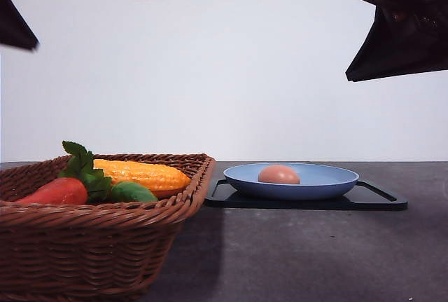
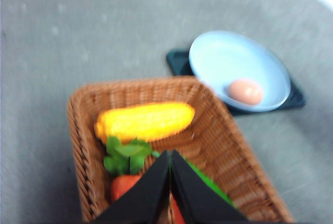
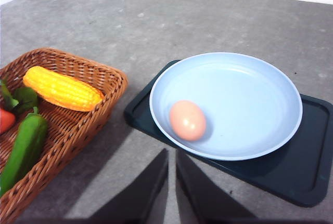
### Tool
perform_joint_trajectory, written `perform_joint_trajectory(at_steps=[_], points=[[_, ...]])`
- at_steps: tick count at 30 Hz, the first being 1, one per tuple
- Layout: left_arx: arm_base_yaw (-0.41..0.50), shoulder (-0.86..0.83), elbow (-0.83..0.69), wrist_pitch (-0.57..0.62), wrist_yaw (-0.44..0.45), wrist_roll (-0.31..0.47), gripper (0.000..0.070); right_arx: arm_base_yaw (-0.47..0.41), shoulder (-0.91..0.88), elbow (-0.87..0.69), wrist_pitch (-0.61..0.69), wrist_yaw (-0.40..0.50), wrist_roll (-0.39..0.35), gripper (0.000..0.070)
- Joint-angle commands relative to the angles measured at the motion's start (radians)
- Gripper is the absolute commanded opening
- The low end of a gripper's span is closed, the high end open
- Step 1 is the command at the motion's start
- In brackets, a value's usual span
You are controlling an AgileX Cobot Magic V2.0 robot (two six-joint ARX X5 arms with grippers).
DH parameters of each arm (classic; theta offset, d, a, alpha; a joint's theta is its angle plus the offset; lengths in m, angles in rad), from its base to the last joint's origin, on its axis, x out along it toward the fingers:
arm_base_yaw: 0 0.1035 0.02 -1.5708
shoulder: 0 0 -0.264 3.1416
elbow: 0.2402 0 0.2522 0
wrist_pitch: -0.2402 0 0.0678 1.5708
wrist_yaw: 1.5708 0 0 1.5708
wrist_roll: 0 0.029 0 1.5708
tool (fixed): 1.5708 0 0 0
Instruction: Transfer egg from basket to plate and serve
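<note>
Egg (image 3: 188, 120) lies in plate (image 3: 270, 104) near 8 o'clock rim, on black tray (image 3: 312, 177). Smooth, round, light, likely fragile, rolls easily. Grip plate rim instead. Both claws together, clamping nothing: left claw (image 2: 170, 154) over basket (image 2: 229, 151), right claw (image 3: 171, 154) over desk (image 3: 156, 16).

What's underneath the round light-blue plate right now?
The round light-blue plate sits on a flat black rectangular tray, which rests on the grey table. The tray's middle is hidden beneath the plate.

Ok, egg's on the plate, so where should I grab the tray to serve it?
Probably the black tray by its raised rim at the end nearest the right gripper, approaching from that side. The plate covers the middle; bare rim shows at the ends. Keep it level: the egg lies loose.
</note>
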Motion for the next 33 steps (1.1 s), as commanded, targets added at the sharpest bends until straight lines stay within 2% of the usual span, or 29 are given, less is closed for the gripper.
perform_joint_trajectory(at_steps=[1,5,10,16,24,33], points=[[0.013,-0.071,0.007,-0.007,-0.001,0.073,0.0,0.005,0.004,0.01,0.011,0.004,0.011,0.0],[0.108,-0.255,-0.053,0.028,-0.001,0.146,0.0,0.005,0.004,0.01,0.011,0.004,0.012,0.0],[0.272,-0.416,-0.173,0.05,-0.001,0.217,0.0,0.005,0.004,0.01,0.011,0.004,0.011,0.0],[0.422,-0.501,-0.324,0.06,0.0,0.224,0.0,0.005,0.004,0.01,0.011,0.004,0.011,0.0],[0.497,-0.53,-0.463,0.075,0.0,0.219,0.0,0.005,0.004,0.01,0.011,0.004,0.012,0.0],[0.507,-0.53,-0.5,0.073,0.0,0.218,0.0,0.005,0.004,0.01,0.011,0.004,0.011,0.0]])
